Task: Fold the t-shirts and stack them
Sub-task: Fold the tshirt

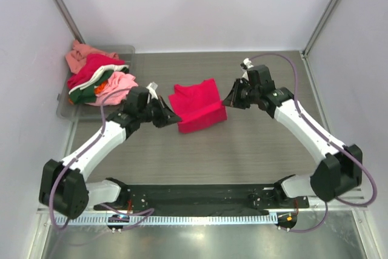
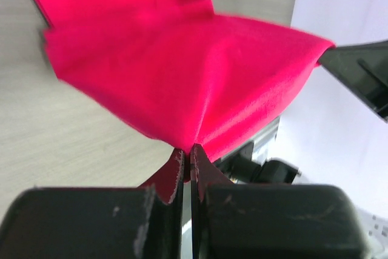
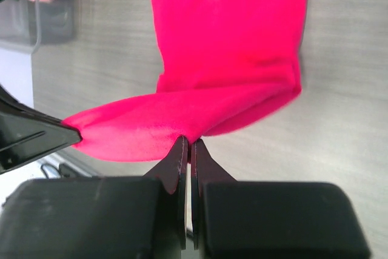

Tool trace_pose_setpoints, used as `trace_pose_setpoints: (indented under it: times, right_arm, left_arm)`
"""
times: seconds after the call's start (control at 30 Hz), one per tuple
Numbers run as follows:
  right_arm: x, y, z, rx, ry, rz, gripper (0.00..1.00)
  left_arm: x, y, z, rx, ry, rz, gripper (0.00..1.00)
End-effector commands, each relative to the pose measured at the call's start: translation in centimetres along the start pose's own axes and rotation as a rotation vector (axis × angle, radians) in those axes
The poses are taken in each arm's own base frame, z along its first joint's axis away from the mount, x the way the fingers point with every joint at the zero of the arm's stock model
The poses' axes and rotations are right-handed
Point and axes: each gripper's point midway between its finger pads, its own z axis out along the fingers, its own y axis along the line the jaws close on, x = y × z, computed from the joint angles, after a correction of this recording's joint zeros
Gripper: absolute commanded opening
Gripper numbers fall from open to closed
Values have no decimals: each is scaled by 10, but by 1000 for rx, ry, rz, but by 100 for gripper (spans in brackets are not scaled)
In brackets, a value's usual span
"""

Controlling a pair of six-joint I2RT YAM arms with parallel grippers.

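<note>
Tee point(image 1: 195, 106), crimson, sat mid-counter point(image 1: 254, 150), half folded, its near edge lifted. Left hand point(image 1: 172, 118) and right hand point(image 1: 228, 102) were each clamped on a corner of it. Best to carry both corners across level and taut, then lower them together.
</note>
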Motion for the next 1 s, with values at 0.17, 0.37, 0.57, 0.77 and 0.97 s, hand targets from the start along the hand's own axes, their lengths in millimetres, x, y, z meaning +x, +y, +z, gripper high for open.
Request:
trace_pose_setpoints:
  times: [0.17, 0.37, 0.57, 0.77, 0.97]
  right_arm:
    - [-76, 4, 37, 19, -110, -18, 1]
    - [-106, -13, 79, 18, -109, 14, 1]
    - [-141, -22, 112, -36, -124, 47, 1]
    - [-164, -35, 170, -82, -109, 51, 11]
    - [-163, -58, 197, -33, -116, 68, 60]
  left_arm:
    - [-56, 1, 25, -7, 15, 0, 0]
    - [-106, 5, 54, -9, -1, -35, 0]
    - [-157, 7, 74, -16, -55, -64, 0]
    - [-196, 28, 111, -40, -76, -116, 4]
    - [-215, 47, 124, -81, -110, -107, 88]
